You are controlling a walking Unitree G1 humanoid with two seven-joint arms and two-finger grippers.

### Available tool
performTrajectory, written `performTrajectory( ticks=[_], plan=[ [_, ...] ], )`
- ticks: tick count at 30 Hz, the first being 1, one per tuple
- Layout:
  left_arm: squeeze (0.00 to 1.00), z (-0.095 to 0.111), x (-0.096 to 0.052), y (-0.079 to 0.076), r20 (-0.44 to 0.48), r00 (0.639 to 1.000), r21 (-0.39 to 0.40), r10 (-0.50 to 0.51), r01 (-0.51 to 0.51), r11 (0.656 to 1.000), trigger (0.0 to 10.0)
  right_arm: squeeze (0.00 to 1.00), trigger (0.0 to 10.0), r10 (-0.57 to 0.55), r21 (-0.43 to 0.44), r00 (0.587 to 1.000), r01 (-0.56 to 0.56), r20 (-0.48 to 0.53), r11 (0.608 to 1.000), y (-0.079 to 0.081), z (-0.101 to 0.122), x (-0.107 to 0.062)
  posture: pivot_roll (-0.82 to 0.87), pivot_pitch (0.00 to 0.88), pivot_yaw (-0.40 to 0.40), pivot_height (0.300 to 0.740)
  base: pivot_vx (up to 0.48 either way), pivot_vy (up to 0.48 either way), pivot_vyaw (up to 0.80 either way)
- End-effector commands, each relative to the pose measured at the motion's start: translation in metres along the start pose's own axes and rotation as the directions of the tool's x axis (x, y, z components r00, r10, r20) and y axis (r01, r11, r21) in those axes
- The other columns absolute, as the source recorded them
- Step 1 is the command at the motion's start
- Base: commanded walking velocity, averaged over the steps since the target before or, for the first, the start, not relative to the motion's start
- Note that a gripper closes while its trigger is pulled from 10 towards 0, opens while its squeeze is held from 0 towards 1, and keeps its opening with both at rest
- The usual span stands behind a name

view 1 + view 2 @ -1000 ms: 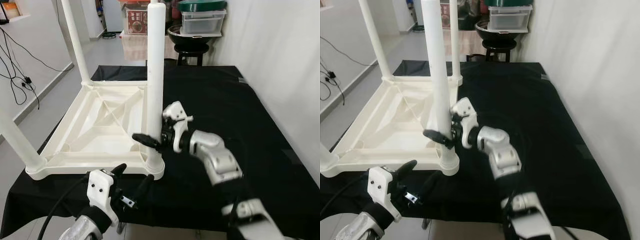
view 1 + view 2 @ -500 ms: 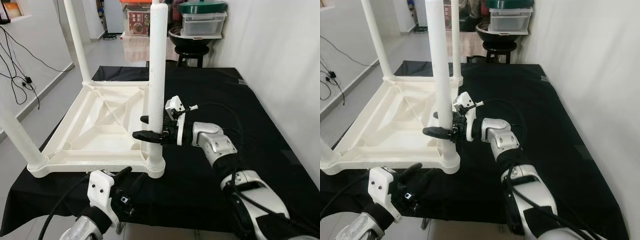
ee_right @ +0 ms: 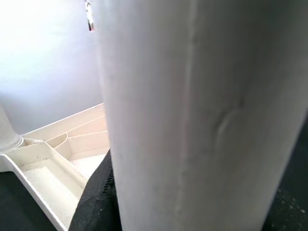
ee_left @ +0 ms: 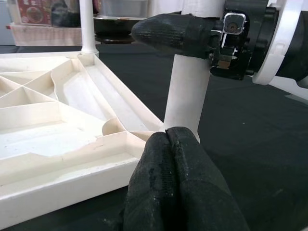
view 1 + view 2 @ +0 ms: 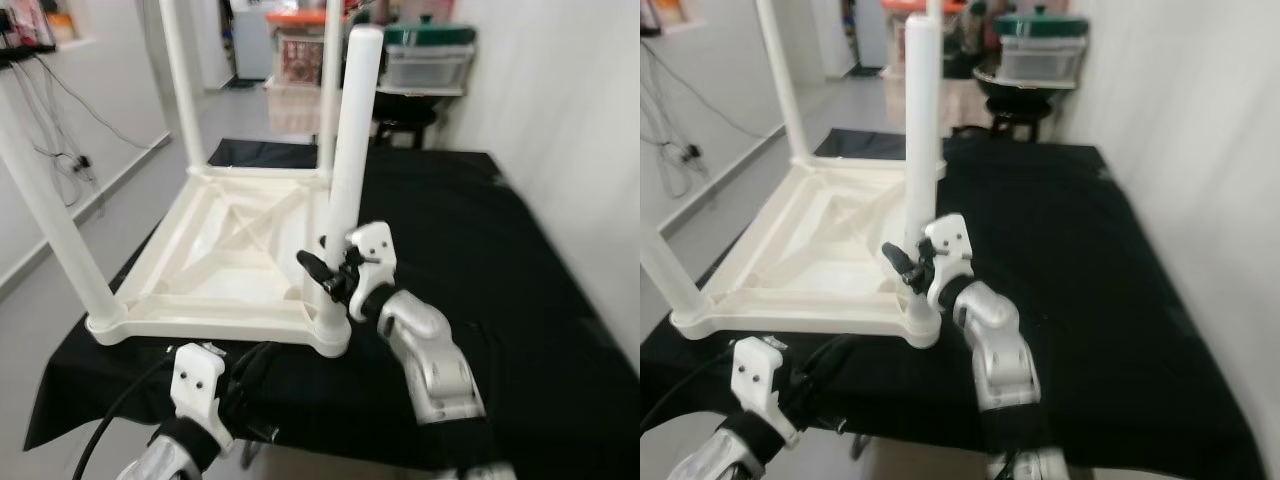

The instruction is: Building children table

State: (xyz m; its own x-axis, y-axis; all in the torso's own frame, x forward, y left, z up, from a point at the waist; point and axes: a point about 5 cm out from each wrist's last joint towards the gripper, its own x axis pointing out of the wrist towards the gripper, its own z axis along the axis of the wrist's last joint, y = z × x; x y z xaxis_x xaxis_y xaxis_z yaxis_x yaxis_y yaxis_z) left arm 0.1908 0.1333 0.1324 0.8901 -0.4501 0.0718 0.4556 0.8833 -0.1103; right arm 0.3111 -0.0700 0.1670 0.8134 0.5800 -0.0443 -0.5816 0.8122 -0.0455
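Note:
A white plastic children's table (image 5: 220, 262) lies upside down on a black-covered worktop (image 5: 500, 290), its legs standing upright. My right gripper (image 5: 325, 275) is clasped around the near right leg (image 5: 350, 150), just above its socket at the table's corner. From the right wrist that leg (image 3: 192, 110) looms very close, with one black finger (image 3: 94, 202) beside it. My left gripper (image 5: 252, 365) sits low at the worktop's front edge, below that corner. Its fingertips (image 4: 168, 192) are pressed together with nothing between them, pointing at the leg's base (image 4: 185, 106).
Three more legs stand at the near left (image 5: 55, 220), far left (image 5: 185, 90) and far right (image 5: 330, 90). A white wall runs along the right. Behind the worktop are a stool with a dark bowl (image 5: 1020, 85) and storage boxes (image 5: 430, 60). Cables hang at the left wall (image 5: 70, 120).
The camera has shifted, so the whole scene sits differently. My left gripper's fingers, spread apart a second ago, have come together. My right gripper stays on the near right leg.

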Motion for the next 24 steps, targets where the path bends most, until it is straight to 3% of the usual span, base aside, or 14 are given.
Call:
performTrajectory(
  ticks=[1, 5, 6, 7, 8, 9, 10, 13, 15, 18, 19, 21, 22, 24],
  plan=[
    [0.0, -0.002, -0.001, 0.001, -0.018, 1.0, 0.0, -0.007, 0.007, 1.0, 0.0, 0.0, 0.0, 0.003, 0.005, 0.989, -0.002, -0.149, 1.0, 0.0, -0.028, -0.003, 0.01, 0.03, 0.006, 0.74, 0.0, 0.0, 0.0],
    [0.0, -0.003, 0.0, 0.001, -0.023, 1.0, 0.002, -0.015, 0.015, 1.0, 0.0, 0.0, 0.0, 0.084, -0.025, 0.979, -0.09, -0.183, 0.996, 0.009, -0.033, 0.004, 0.02, 0.022, -0.007, 0.74, 0.0, 0.0, 0.0],
    [0.0, -0.003, 0.0, 0.001, -0.021, 1.0, 0.004, -0.007, 0.007, 1.0, 0.0, 0.0, 10.0, 0.053, 0.0, 0.978, -0.054, -0.2, 0.999, 0.004, -0.035, 0.007, 0.02, 0.02, -0.007, 0.74, 0.0, 0.0, 0.0],
    [0.0, -0.003, 0.0, 0.001, -0.021, 1.0, 0.004, -0.007, 0.007, 1.0, 0.0, 0.0, 10.0, 0.053, 0.0, 0.978, -0.054, -0.2, 0.999, 0.004, -0.035, 0.007, 0.02, 0.02, -0.007, 0.74, 0.0, 0.0, 0.0],
    [0.0, -0.003, 0.0, 0.002, -0.02, 1.0, 0.006, -0.001, 0.001, 1.0, 7.7, 0.83, 10.0, 0.043, 0.045, 0.981, -0.035, -0.19, 0.998, 0.0, -0.032, 0.008, 0.03, 0.013, -0.008, 0.74, 0.0, 0.0, 0.0],
    [0.0, -0.003, 0.0, 0.002, -0.02, 1.0, 0.006, -0.001, 0.001, 1.0, 7.7, 0.83, 10.0, 0.043, 0.045, 0.981, -0.035, -0.19, 0.998, 0.0, -0.032, 0.008, 0.03, 0.013, -0.008, 0.74, 0.0, 0.0, 0.0],
    [0.0, -0.003, 0.001, 0.002, -0.02, 1.0, 0.007, 0.002, -0.002, 1.0, 10.0, 1.0, 10.0, 0.051, 0.074, 0.982, -0.038, -0.179, 0.997, -0.002, -0.029, 0.01, 0.03, 0.013, -0.008, 0.74, 0.0, 0.0, 0.0],
    [0.0, -0.004, 0.002, 0.002, -0.022, 1.0, 0.008, 0.003, -0.003, 1.0, 10.0, 1.0, 10.0, 0.186, 0.136, 0.979, -0.174, -0.085, 0.975, -0.001, -0.012, 0.016, 0.03, 0.0, -0.012, 0.74, 0.0, 0.0, 0.0],
    [0.0, -0.005, 0.003, 0.001, -0.022, 1.0, 0.008, 0.003, -0.003, 1.0, 10.0, 1.0, 10.0, 0.334, 0.141, 0.942, -0.335, 0.032, 0.932, -0.004, 0.006, 0.019, 0.04, 0.0, -0.014, 0.74, 0.0, 0.0, 0.0],
    [0.0, -0.006, 0.003, 0.001, -0.021, 1.0, 0.007, 0.004, -0.004, 1.0, 10.0, 1.0, 10.0, 0.417, 0.115, 0.907, -0.422, 0.067, 0.899, -0.006, 0.01, 0.019, 0.04, 0.0, -0.019, 0.74, 0.0, 0.0, 0.0],
    [0.0, -0.006, 0.004, 0.0, -0.019, 1.0, 0.006, 0.005, -0.005, 1.0, 10.0, 0.14, 10.0, 0.463, 0.089, 0.883, -0.468, 0.074, 0.879, -0.01, 0.011, 0.018, 0.04, 0.0, -0.022, 0.74, 0.0, 0.0, 0.0],
    [0.0, -0.006, 0.004, 0.0, -0.019, 1.0, 0.006, 0.006, -0.006, 1.0, 10.0, 0.14, 10.0, 0.494, 0.068, 0.867, -0.498, 0.066, 0.864, -0.014, 0.01, 0.019, 0.05, 0.0, -0.024, 0.74, 0.0, 0.0, 0.0],
    [0.0, -0.007, 0.004, 0.0, -0.017, 1.0, 0.006, 0.008, -0.008, 1.0, 10.0, 0.0, 10.0, 0.551, 0.042, 0.833, -0.553, 0.044, 0.832, -0.017, 0.008, 0.022, 0.05, 0.0, -0.028, 0.74, 0.0, 0.0, 0.0],
    [0.0, -0.007, 0.005, -0.001, -0.016, 1.0, 0.007, 0.01, -0.01, 1.0, 10.0, 0.0, 10.0, 0.617, 0.016, 0.787, -0.617, 0.017, 0.787, -0.021, 0.006, 0.025, 0.06, 0.0, -0.032, 0.74, 0.0, 0.0, 0.0]
  ],
)
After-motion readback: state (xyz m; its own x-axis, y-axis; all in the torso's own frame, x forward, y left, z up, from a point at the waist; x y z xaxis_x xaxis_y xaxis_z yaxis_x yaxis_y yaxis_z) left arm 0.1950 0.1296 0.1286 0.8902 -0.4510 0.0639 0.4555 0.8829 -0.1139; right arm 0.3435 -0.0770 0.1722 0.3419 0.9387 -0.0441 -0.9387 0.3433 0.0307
